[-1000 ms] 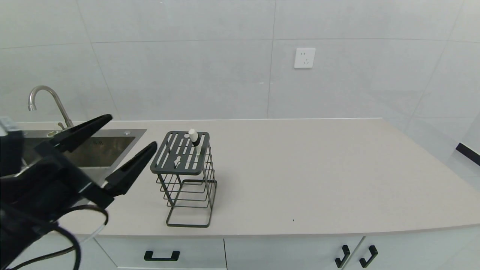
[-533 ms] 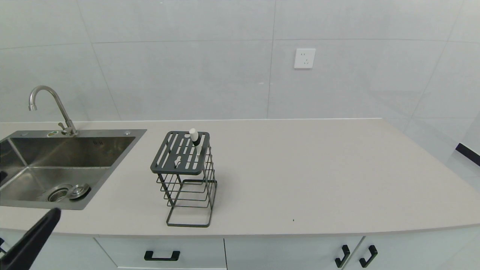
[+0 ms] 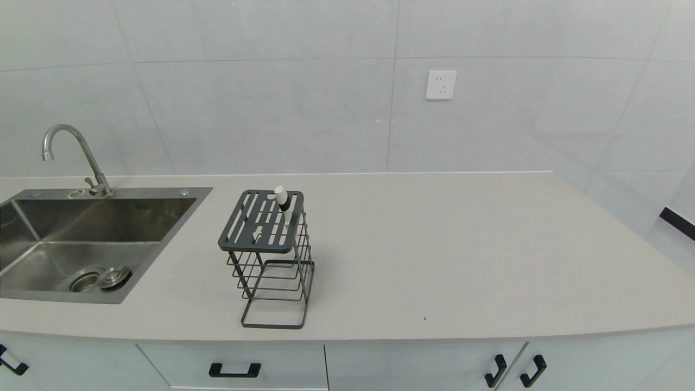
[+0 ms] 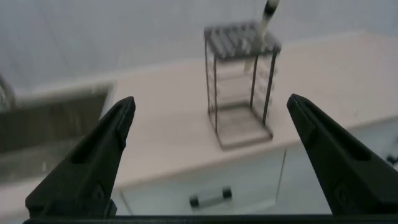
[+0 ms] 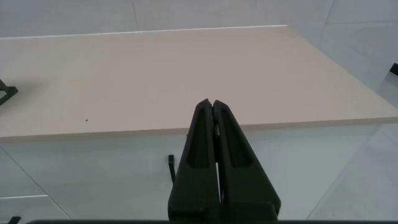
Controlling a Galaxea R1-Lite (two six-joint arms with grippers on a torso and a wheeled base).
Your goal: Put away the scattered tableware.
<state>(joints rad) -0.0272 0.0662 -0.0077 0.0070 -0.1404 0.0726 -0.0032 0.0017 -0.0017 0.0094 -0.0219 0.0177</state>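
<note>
On the counter [image 3: 434, 244], right of the sink [image 3: 108, 214], a wire rack [image 3: 266, 255] stands upright with a white-handled utensil [image 3: 280, 196] slotted through its top. Left gripper [image 4: 211, 102] faces it, fingers spread wide; right gripper [image 5: 212, 104] is closed on nothing.

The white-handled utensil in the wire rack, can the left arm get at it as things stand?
Probably yes. The left gripper is open and faces the wire rack from in front of the counter, with nothing between them, and the utensil handle sticks up above the rack top.
</note>
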